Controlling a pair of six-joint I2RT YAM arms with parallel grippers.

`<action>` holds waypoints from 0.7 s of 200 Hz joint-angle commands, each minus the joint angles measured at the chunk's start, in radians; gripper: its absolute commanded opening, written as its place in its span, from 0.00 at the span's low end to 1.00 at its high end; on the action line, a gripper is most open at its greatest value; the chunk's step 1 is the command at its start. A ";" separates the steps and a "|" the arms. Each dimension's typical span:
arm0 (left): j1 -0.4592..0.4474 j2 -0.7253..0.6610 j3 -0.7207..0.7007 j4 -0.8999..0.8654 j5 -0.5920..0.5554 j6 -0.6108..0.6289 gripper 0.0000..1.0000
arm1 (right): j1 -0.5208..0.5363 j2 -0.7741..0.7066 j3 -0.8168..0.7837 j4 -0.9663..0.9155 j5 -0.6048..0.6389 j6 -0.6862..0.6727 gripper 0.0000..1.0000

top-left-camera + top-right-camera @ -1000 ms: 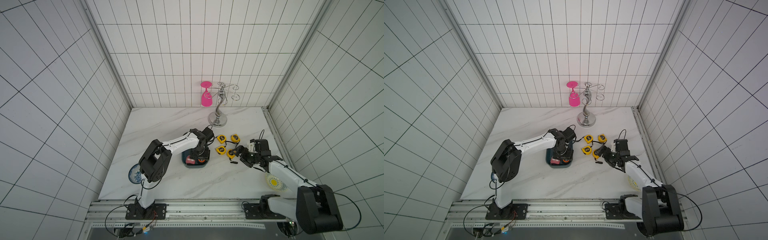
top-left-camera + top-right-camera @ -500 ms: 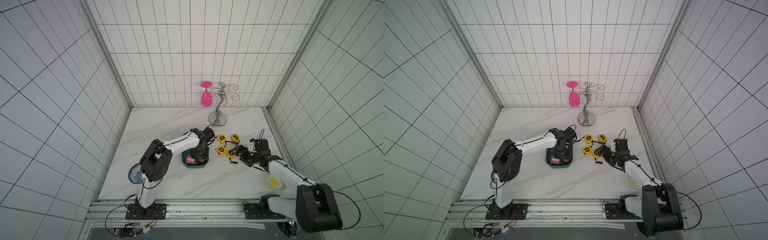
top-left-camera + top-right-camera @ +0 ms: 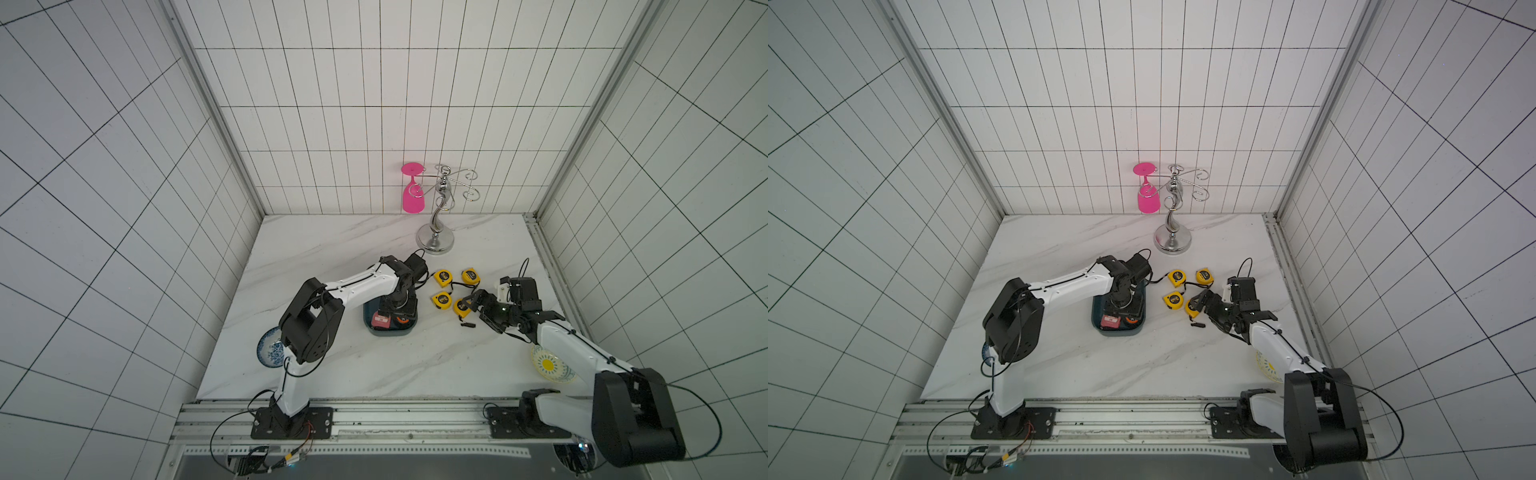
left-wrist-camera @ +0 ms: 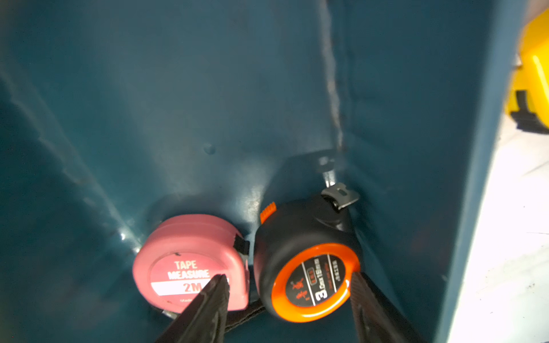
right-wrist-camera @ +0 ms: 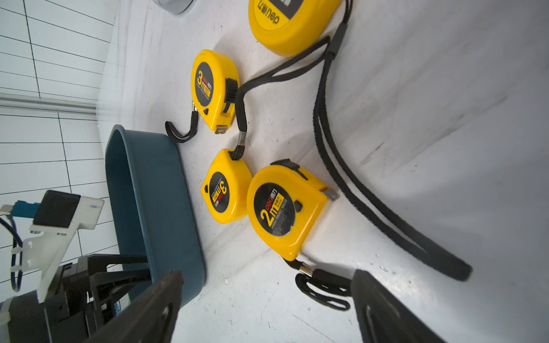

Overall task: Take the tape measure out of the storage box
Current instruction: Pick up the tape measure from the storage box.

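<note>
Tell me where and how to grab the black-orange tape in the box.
I'd grip the black-orange tape across its rounded black sides, coming straight down from above: it lies flat, face up, in the box corner. One jaw goes into the narrow gap beside the pink tape, the other along the wall.

White arm links (image 3: 361, 283), black joints (image 3: 312, 322), thin black cables (image 3: 222, 424)

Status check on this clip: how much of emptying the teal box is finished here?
Done: four yellow tape measures lie on the table beside the box. In hand: the left gripper is down inside the box, jaws open astride the black-and-orange tape measure, not yet closed on it. Left: that one and the pink tape measure next to it. The right gripper hovers open and empty by the yellow ones.
</note>
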 commanded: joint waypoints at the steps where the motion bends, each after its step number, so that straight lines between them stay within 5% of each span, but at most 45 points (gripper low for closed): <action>1: -0.012 0.005 -0.001 0.030 0.032 0.006 0.68 | -0.014 -0.018 0.029 0.004 -0.002 -0.001 0.93; 140: -0.011 0.083 0.027 0.026 0.001 0.031 0.62 | -0.015 -0.012 0.038 0.013 -0.006 0.007 0.93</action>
